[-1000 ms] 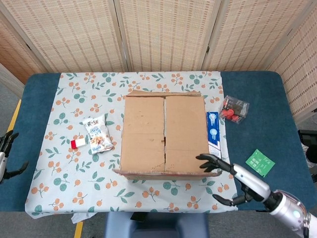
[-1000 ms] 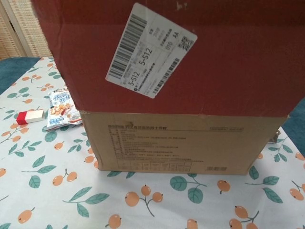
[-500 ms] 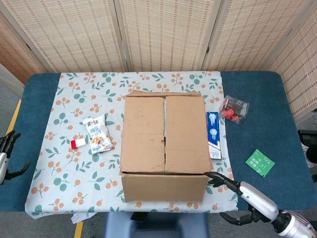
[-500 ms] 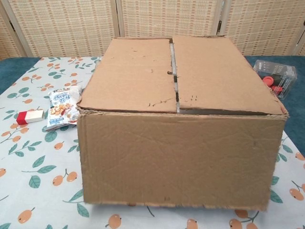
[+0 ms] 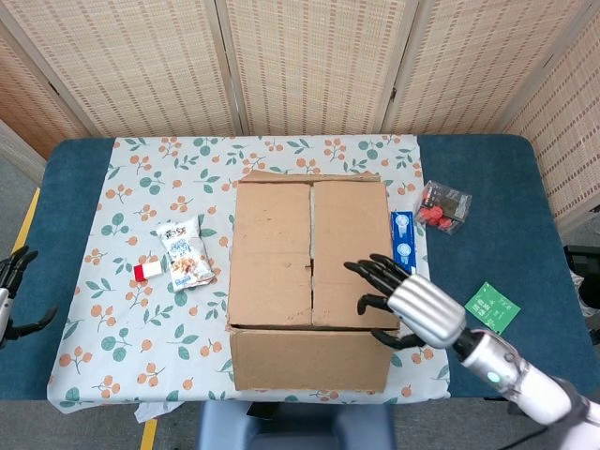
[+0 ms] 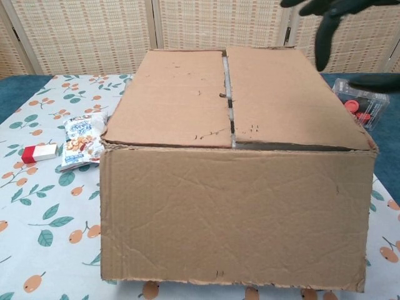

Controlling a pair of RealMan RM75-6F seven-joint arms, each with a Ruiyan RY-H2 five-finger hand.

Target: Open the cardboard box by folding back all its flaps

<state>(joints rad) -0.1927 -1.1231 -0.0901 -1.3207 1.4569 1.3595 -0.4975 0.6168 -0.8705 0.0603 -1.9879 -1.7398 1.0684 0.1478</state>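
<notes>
The brown cardboard box (image 5: pixel 309 253) stands mid-table on the floral cloth. Its two long top flaps lie flat, meeting at a seam (image 6: pixel 229 94) down the middle. The near flap (image 6: pixel 231 212) hangs down over the front face. My right hand (image 5: pixel 408 305) hovers over the box's near right corner with its fingers spread, holding nothing. In the chest view only its dark fingers (image 6: pixel 325 25) show, at the top right. My left hand (image 5: pixel 11 300) sits low at the far left edge, off the table, fingers apart and empty.
A snack packet (image 5: pixel 185 253) and a red-and-white eraser (image 5: pixel 147 272) lie left of the box. Against its right side lies a blue tube carton (image 5: pixel 403 248). Further right are a clear case with red pieces (image 5: pixel 443 206) and a green card (image 5: pixel 492 307).
The near flap, raised a second ago, dropped down over the front face. My right hand sank below the table edge, then rose over the box's near right corner. The left hand stayed put.
</notes>
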